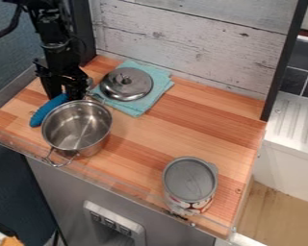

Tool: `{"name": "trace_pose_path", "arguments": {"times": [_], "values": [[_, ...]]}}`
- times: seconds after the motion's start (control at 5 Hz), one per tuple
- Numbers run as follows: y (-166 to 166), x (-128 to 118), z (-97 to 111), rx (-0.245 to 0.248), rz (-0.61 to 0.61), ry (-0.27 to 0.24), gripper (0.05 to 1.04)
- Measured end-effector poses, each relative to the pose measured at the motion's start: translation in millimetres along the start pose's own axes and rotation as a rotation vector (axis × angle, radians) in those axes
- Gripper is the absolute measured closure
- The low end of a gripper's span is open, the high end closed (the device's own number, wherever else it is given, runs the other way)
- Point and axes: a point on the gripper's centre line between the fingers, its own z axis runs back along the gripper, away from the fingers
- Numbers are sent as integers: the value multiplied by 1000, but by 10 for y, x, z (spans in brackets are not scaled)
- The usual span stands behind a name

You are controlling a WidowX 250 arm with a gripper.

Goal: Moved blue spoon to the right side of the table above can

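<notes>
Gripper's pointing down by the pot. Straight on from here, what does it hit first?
Likely the blue spoon, near its upper end, right under the gripper. Depth is unclear; it may already be touching.

From here I count one spoon (46, 111), one pot (92, 148), one lid (127, 89), one cloth (140, 107) and one can (190, 180) on the worktop (182, 129).

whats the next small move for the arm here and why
Probably to secure a grip on the blue spoon: the hand is right at its upper end, and the spoon lies beside the pot, across the table from the can it should end up above.
</notes>
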Motion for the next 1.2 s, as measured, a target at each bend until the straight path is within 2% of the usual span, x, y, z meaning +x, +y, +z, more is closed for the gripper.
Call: {"name": "trace_pose_path", "arguments": {"times": [0.2,0.6,0.8,1.0,1.2], "values": [[13,-10,20,5,-6,-9,723],[60,-115,125,0,8,-5,745],[99,-149,466,33,22,-24,745],[44,-90,686,76,57,-12,745],[-354,75,829,93,73,-7,745]]}}
